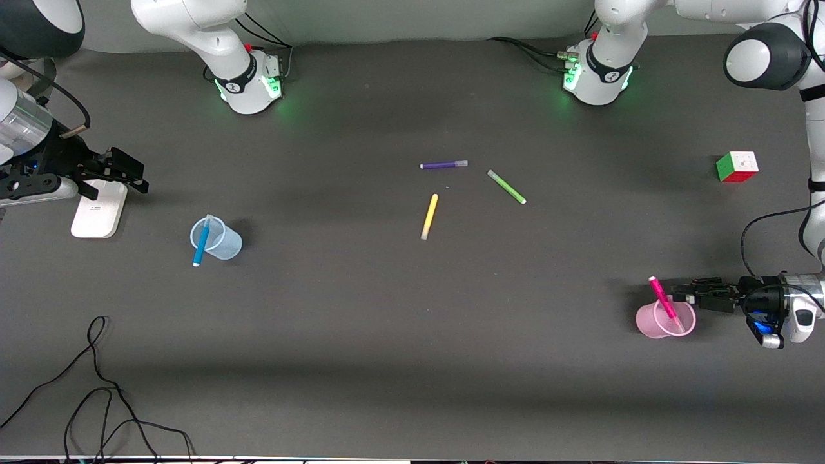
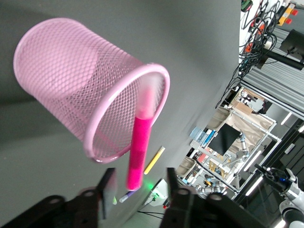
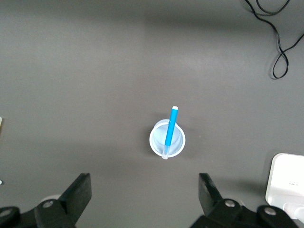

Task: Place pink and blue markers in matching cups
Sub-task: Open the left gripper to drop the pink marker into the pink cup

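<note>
The blue marker [image 1: 201, 243] stands tilted in the pale blue cup [image 1: 229, 246] toward the right arm's end of the table. The right wrist view shows the marker [image 3: 169, 129] in the cup [image 3: 154, 142] from above. My right gripper [image 1: 140, 178] is open and empty, up over the white block, apart from the cup; it shows open in its wrist view [image 3: 145, 190]. The pink marker [image 1: 664, 301] leans in the pink mesh cup [image 1: 646, 320]. My left gripper [image 1: 678, 294] is open beside the cup. In its wrist view [image 2: 139, 192] the pink marker's [image 2: 140, 147] upper end lies between the spread fingers, untouched, above the cup [image 2: 61, 80].
A purple marker [image 1: 443, 165], a green marker [image 1: 506, 187] and a yellow marker [image 1: 429, 216] lie mid-table. A Rubik's cube [image 1: 737, 167] sits toward the left arm's end. A white block [image 1: 98, 207] lies under the right gripper. A black cable [image 1: 97, 386] trails near the front edge.
</note>
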